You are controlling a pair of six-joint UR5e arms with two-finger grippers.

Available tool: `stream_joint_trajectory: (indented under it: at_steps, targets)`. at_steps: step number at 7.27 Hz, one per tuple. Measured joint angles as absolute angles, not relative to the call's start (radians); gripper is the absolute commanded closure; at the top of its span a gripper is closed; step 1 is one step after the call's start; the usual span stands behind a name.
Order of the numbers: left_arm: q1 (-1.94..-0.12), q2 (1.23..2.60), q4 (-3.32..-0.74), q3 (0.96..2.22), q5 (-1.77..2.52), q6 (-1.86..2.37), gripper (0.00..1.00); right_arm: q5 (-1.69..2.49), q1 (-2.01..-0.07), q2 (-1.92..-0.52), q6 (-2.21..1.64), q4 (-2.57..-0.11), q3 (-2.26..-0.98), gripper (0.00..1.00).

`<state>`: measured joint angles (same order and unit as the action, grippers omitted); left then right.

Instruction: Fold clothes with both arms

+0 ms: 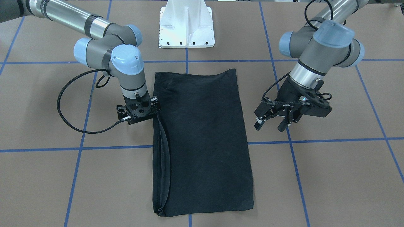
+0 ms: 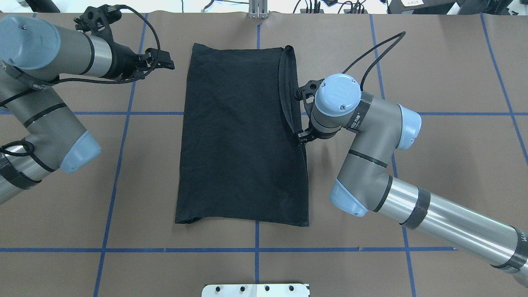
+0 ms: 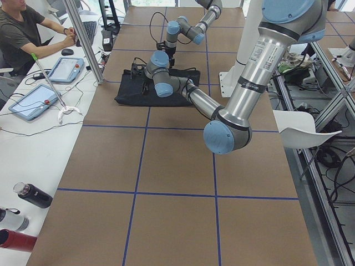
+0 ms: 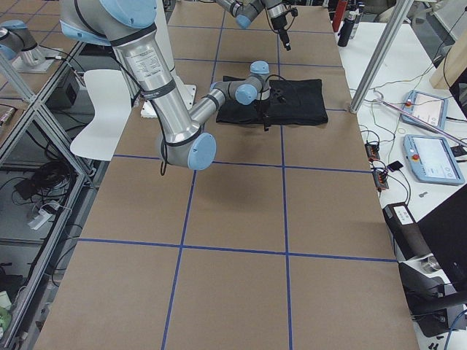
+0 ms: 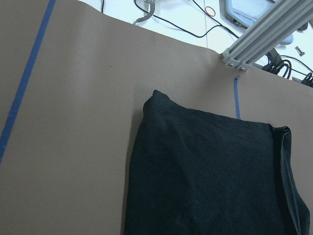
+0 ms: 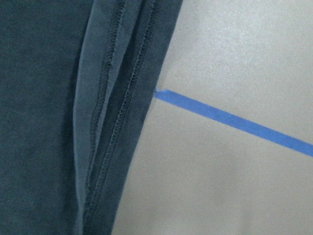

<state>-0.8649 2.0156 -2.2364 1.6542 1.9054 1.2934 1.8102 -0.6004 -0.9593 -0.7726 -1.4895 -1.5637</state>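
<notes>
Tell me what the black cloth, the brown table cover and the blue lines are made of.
The black cloth looks like soft matte knit, probably cotton; hem stitching shows up close. The table cover is a flat matte brown sheet, likely paper. The blue lines look like thin tape stuck flat on it.

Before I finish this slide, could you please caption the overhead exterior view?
Folded black cotton T-shirt flat on brown gridded table; right tool at its hemmed edge, left tool open, apart.
</notes>
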Motion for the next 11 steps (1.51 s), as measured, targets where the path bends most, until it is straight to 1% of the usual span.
stream_joint_trajectory:
  at_steps: [3, 4, 6, 8, 11]
  targets:
    - [-0.865, 2.013, -2.240, 1.651, 1.905, 1.291, 0.00, 1.812, -0.622, -0.916, -0.765, -1.487, -1.560, 0.00]
    - [-0.865, 2.012, -2.241, 1.651, 1.905, 1.291, 0.00, 1.810, -0.625, -0.890, -0.764, -1.487, -1.541, 0.00]
    - [-0.865, 2.012, -2.241, 1.651, 1.905, 1.290, 0.00, 1.805, -0.625, -0.825, -0.766, -1.460, -1.448, 0.00]
    - [-0.865, 2.013, -2.240, 1.651, 1.905, 1.290, 0.00, 1.800, -0.629, -0.801, -0.767, -1.338, -1.324, 0.00]
    - [-0.865, 2.012, -2.242, 1.650, 1.905, 1.290, 0.00, 1.805, -0.643, -0.800, -0.761, -1.296, -1.286, 0.00]
